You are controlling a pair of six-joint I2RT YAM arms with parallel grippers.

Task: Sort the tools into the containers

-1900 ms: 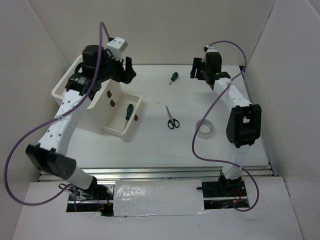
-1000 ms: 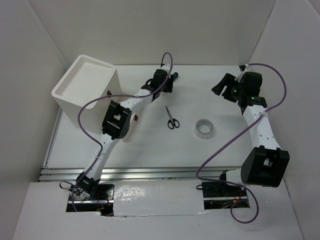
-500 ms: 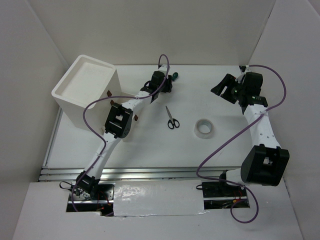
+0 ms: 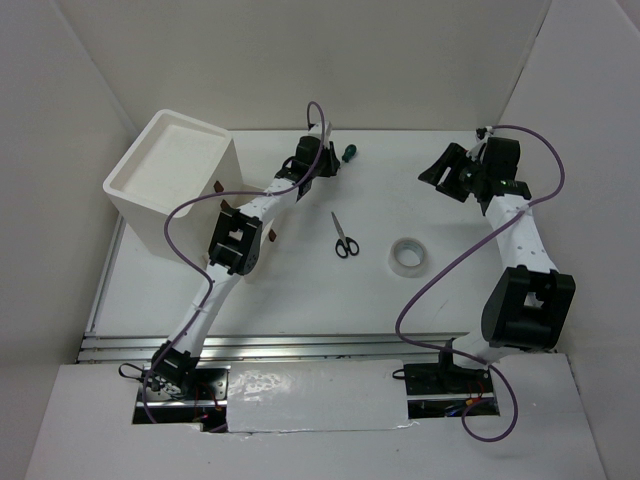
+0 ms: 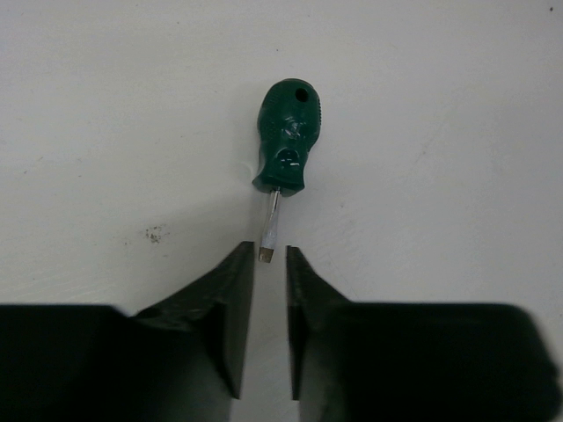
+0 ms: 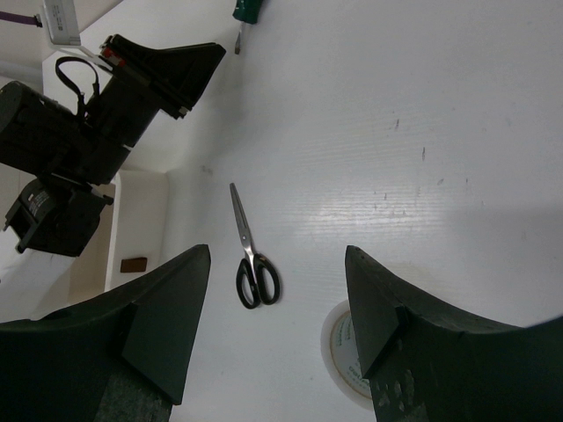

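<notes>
A stubby green-handled screwdriver (image 4: 347,153) (image 5: 288,141) lies at the back of the table, its blade pointing at my left gripper (image 4: 330,164) (image 5: 270,255). That gripper's jaws are drawn in to a narrow slot, and the blade's tip sits just at their mouth without visibly being clamped. Black-handled scissors (image 4: 344,238) (image 6: 251,259) and a white tape roll (image 4: 408,255) (image 6: 343,352) lie mid-table. My right gripper (image 4: 434,172) (image 6: 277,251) hangs open and empty above them at the back right. The white cabinet (image 4: 170,165) stands at the back left.
My left arm stretches diagonally over a pulled-out drawer (image 4: 252,272) in front of the cabinet and hides most of it. Small red-brown handles (image 4: 218,186) show on the cabinet's face. White walls close in the table on three sides.
The left gripper moved far down and across to the stubby screwdriver and its jaws narrowed to a slot. The right gripper turned slightly left and narrowed a little.
</notes>
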